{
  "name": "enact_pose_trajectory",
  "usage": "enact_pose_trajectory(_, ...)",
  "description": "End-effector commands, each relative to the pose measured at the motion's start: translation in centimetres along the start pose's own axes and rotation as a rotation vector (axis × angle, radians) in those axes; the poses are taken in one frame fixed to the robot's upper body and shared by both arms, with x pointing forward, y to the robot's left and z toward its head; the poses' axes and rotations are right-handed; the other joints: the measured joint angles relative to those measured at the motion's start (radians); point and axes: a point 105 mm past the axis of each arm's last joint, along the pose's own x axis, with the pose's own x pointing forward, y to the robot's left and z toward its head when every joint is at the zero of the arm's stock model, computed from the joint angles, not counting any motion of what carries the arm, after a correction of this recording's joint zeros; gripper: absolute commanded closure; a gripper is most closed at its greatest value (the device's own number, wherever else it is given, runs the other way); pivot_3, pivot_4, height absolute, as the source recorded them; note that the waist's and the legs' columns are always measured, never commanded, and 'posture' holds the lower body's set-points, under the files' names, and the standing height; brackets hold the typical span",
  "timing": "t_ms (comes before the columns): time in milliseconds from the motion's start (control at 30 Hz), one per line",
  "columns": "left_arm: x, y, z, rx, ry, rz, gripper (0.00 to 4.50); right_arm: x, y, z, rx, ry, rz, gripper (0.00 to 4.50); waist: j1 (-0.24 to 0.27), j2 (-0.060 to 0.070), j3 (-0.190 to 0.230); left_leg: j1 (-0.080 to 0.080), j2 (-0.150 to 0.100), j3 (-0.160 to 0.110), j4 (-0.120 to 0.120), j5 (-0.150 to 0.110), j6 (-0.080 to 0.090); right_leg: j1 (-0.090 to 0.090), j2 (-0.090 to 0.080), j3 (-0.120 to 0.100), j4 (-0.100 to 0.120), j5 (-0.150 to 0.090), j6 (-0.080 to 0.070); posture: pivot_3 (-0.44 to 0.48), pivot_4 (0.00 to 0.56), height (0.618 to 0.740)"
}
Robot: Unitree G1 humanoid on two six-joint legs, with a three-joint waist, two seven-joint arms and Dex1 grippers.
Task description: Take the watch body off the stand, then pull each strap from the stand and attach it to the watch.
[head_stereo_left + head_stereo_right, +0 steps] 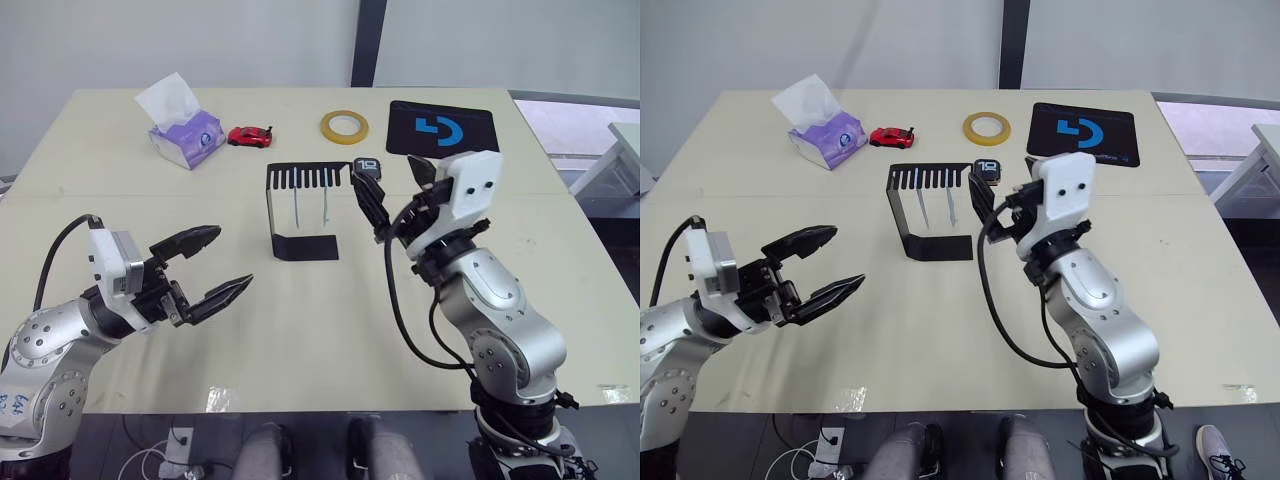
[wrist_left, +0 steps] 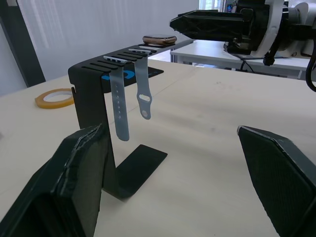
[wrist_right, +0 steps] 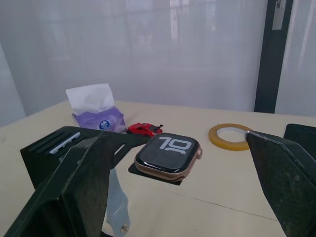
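Your left gripper [image 1: 208,265] hangs spread over bare table; leave it. Your right gripper [image 3: 177,197], jaws wide apart, faces the watch [image 3: 168,155] lying flat on the stand's [image 1: 300,245] top plate end. Ease forward, straddle its rim, close gently. Two straps [image 2: 129,101] hang from the slots.

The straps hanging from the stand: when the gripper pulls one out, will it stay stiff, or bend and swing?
The straps will probably bend and swing: they are thin bands hanging freely from the comb slots of the stand, held only at their top ends. They look light, so a gentle pull may be enough. The stand is thin sheet metal on a narrow base, so it might slide or tip.
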Motion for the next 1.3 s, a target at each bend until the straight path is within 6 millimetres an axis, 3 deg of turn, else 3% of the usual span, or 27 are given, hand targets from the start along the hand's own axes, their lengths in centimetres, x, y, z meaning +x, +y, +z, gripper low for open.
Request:
enact_pose_trajectory(33,0.3,-0.4,0.3,-0.011,-0.022,-0.009,0.07,0.0,0.3,1.1,-0.009,-0.027,-0.036,0.00,0.000,0.000,0.000,0.000,0.000,0.000,0.000,0.000,0.000,0.000,0.000,0.000,0.000,0.000,0.000,0.000,0.150,0.740)
enact_pose_trajectory(467,0.4,-0.5,0.3,-0.024,0.003,-0.021,0.07,1.9,1.8,1.6,0.018,-0.014,-0.087,0.00,-0.003,0.000,0.000,-0.001,0.000,0.000,0.000,0.000,0.000,-0.001,0.001,0.000,0.000,0.000,0.000,0.000,0.150,0.740)
enact_pose_trajectory(733,0.4,-0.8,0.6,-0.022,0.005,-0.038,0.07,2.7,2.7,0.8,0.030,0.024,-0.089,0.00,-0.004,0.000,0.000,-0.001,0.000,0.000,-0.001,0.000,0.000,-0.001,0.001,0.000,0.000,0.000,0.000,0.000,0.150,0.740)
enact_pose_trajectory(1300,0.4,-1.6,1.0,-0.019,-0.006,-0.042,0.07,3.3,2.4,0.4,0.043,0.015,-0.128,0.00,-0.008,0.000,0.000,-0.002,0.001,0.000,-0.002,0.000,0.000,-0.002,0.001,0.000,-0.001,0.000,0.000,0.000,0.150,0.740)
